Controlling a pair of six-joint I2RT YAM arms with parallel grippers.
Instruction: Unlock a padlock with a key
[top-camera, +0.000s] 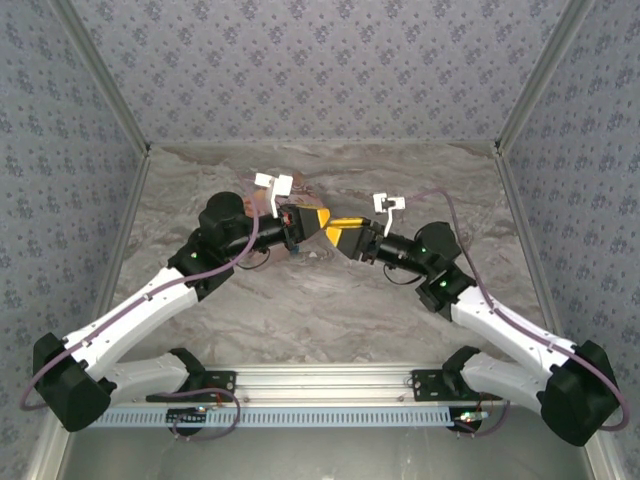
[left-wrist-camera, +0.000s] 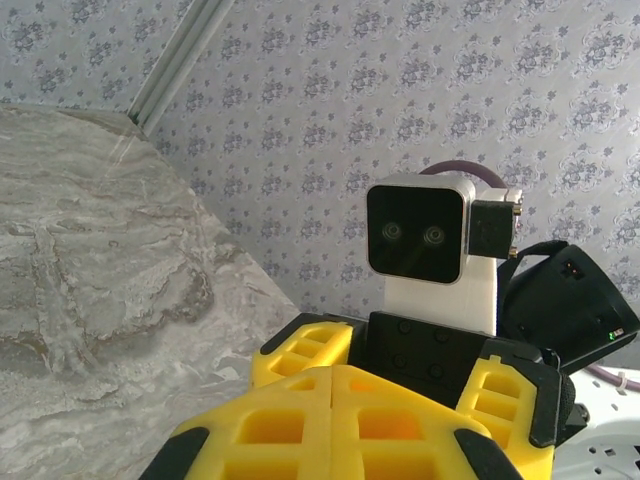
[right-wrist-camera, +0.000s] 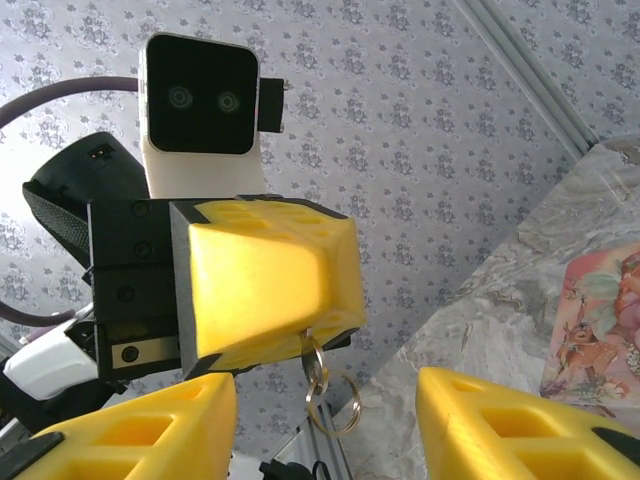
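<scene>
- Left pincer (right-wrist-camera: 265, 290) clamped shut, yellow pads pressed flat together along a closed seam, as seen from both wrist views.
- Key ring (right-wrist-camera: 316, 378): two thin silvery loops, the smaller linked to the larger, hanging below the lower edge of the left pincer's tips. Top of the smaller loop lost at that edge.
- Whatever is pinched above the loops hidden between the pads; cannot tell key from padlock there.
- Right pincer (right-wrist-camera: 325, 425) apart, yellow fingers (right-wrist-camera: 130, 430) set wide to either side. Loops dangling over the gap, clear of both fingers.
- Both pincers tip to tip over mid-counter in the top view, arms reaching in from left and right.
- Counter (top-camera: 320, 330): grey marbled, with a broad bare stretch between the pincers and the base rail (top-camera: 330, 395) at the near edge. Bare strips also run out to both side walls.
- Less room behind the pincers than in front, up to the far edge.
- Pink illustrated box (right-wrist-camera: 600, 320) lying flat on the counter, cut off by the right wrist frame edge. Mostly covered by the left arm's wrist from above.
- Patterned walls (top-camera: 320, 60) closing three sides, with metal posts (top-camera: 103, 75) at the far corners.
</scene>
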